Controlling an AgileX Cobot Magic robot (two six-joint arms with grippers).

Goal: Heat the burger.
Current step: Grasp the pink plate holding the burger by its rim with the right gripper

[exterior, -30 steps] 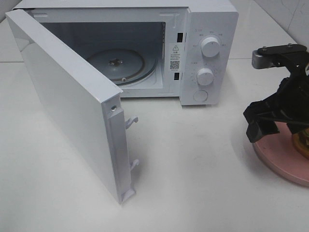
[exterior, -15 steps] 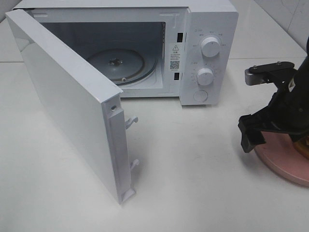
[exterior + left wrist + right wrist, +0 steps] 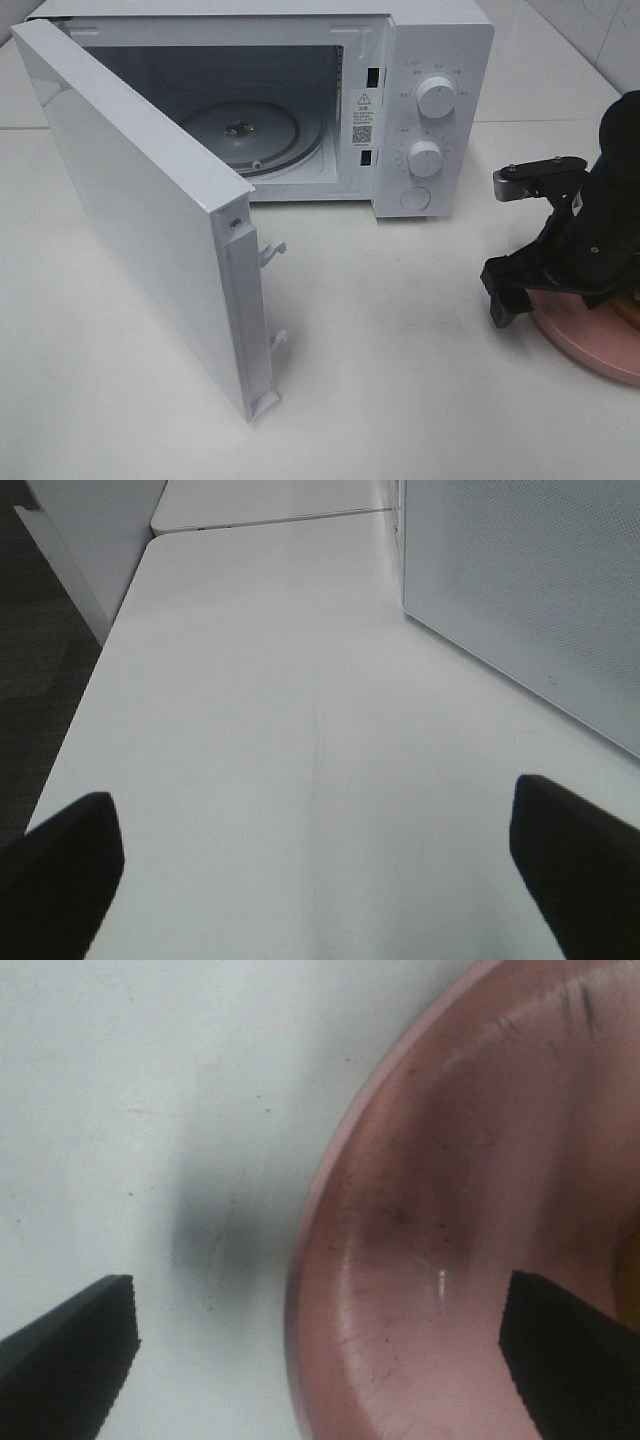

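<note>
Currently my right pincer (image 3: 320, 1360) stands wide open and grips nothing. It straddles the rim of the pink plate (image 3: 420, 1260): one finger is over the table (image 3: 120, 1110), the other over the plate's inside. The burger (image 3: 633, 312) sits on that plate at the table's far right, mostly hidden behind my right arm; only a golden-brown sliver shows. My left pincer (image 3: 320, 880) is likewise wide open and empty, above the table near the microwave (image 3: 430, 60). The microwave door (image 3: 130, 200) stands open, exposing the glass turntable (image 3: 250, 130).
</note>
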